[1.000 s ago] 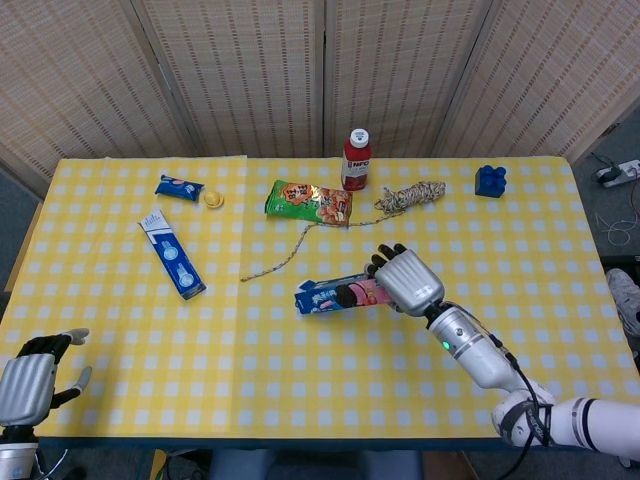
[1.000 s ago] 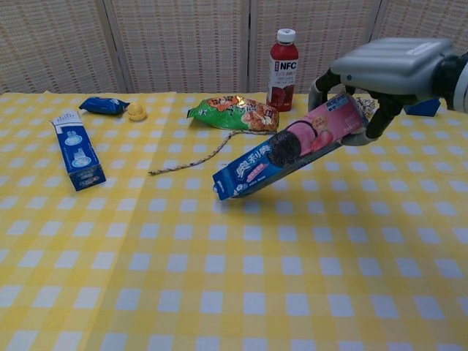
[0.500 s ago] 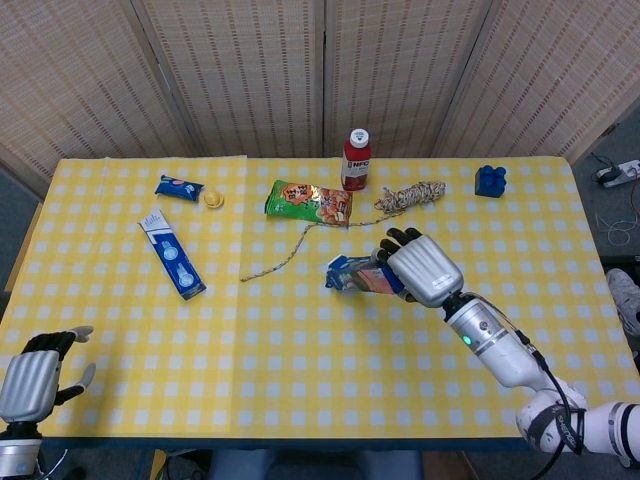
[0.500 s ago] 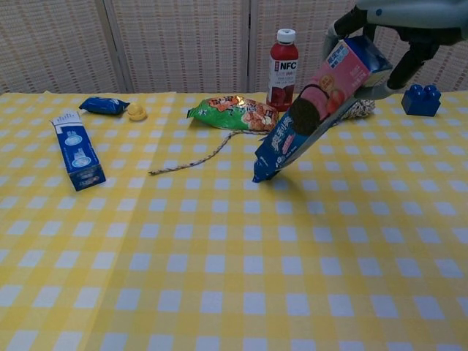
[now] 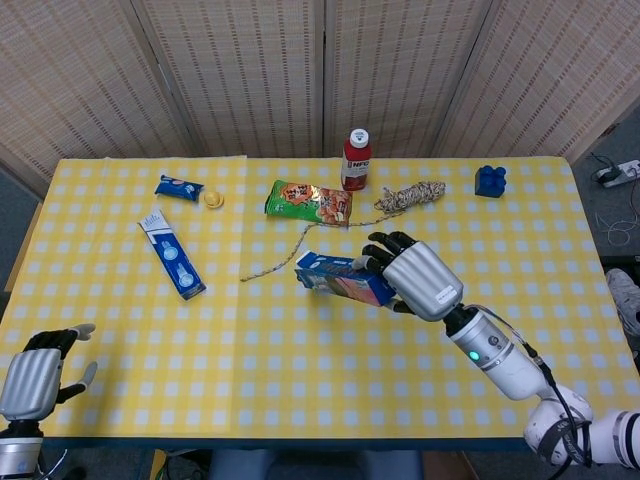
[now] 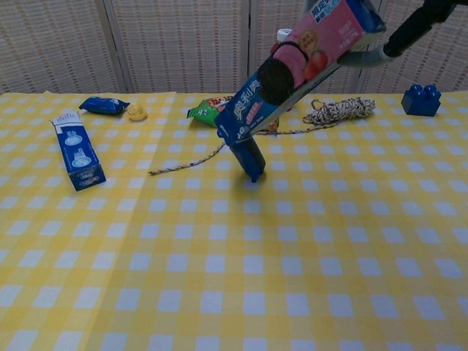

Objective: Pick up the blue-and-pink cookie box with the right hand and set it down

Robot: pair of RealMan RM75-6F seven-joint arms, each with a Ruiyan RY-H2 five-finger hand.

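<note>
Swung leftward and tilted since a moment ago, cookie box gripped by right hand above mid-table, low corner well above the cloth, liable to topple toward the rope if released tilted.

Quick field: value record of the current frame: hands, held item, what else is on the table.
right hand: grips the cookie box at its pink end
cookie box: tilted, blue end lowest, well above the table
left hand: at the near left edge, holds nothing, fingers apart
behind box: green snack bag, red juice bottle, coiled rope
left side: long blue box, small blue packet, yellow cap
far right: blue toy brick
</note>
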